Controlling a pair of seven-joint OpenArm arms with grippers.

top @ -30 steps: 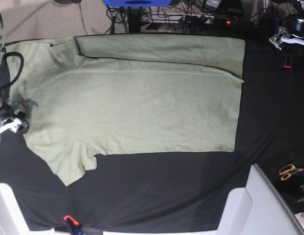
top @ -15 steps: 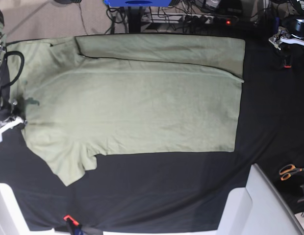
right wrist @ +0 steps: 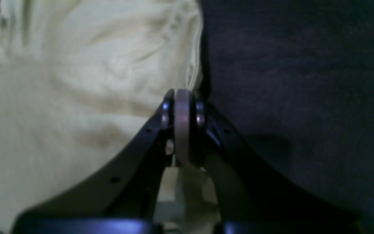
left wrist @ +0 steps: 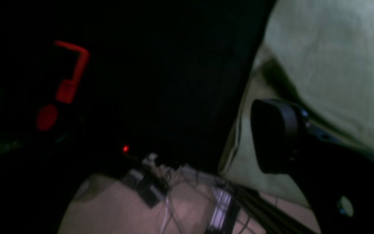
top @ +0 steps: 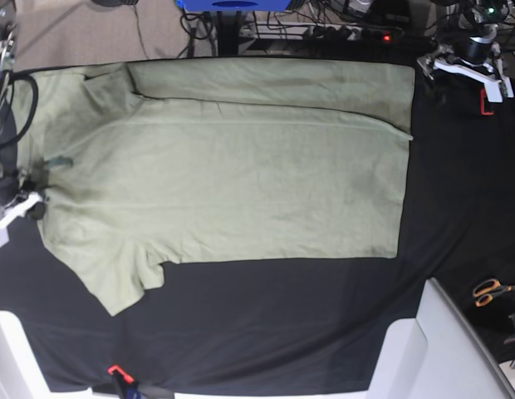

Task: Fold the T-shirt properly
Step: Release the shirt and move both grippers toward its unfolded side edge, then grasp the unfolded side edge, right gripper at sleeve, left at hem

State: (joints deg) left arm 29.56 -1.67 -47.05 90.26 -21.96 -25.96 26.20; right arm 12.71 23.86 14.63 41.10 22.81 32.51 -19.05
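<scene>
At the table's near-shoulder edge I see my right gripper (right wrist: 182, 107) clenched on the T-shirt's shoulder; my left gripper (top: 461, 66) hangs released over the black cloth (top: 457, 208).

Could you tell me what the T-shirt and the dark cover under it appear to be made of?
The T-shirt looks like soft, matte knit cotton: pale sage green, with fine wrinkles and limp folds along its top edge. The black cloth beneath seems a thin woven or felt-like fabric, matte and unreflective, lying with faint creases; its exact fibre cannot be told.
</scene>
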